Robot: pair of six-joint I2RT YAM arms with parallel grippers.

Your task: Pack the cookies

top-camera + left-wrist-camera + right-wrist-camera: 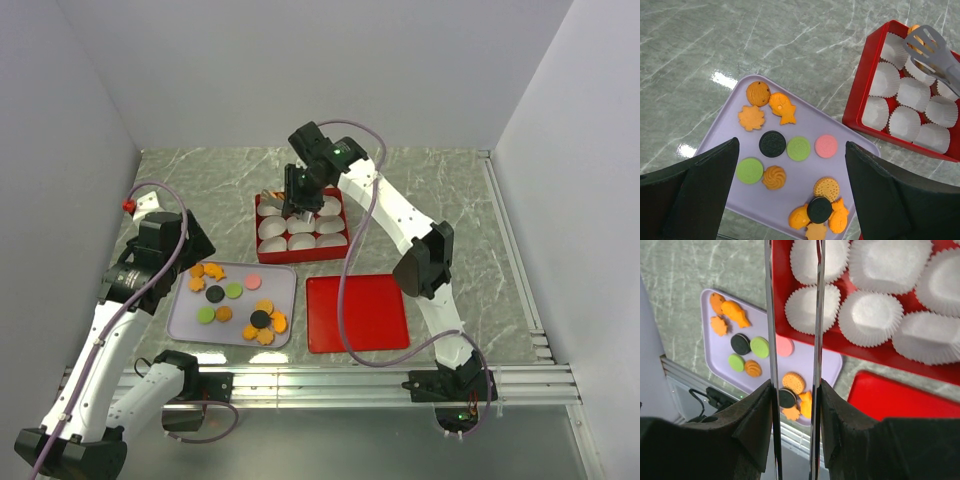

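Several cookies (232,300), orange shaped ones and green, black and pink discs, lie on a lavender tray (180,322). They also show in the left wrist view (772,144) and the right wrist view (741,344). My left gripper (165,255) hovers above the tray, open and empty (791,145). My right gripper (300,190) is shut on grey tongs (769,315) over the far left of the red box (256,225). The slotted tong tips (935,47) carry an orange cookie (913,31) above a paper cup.
The red box holds several white paper cups (869,317) in rows. A flat red lid (357,312) lies right of the tray. Grey walls enclose the marble table on the left, back and right. An aluminium rail runs along the near edge.
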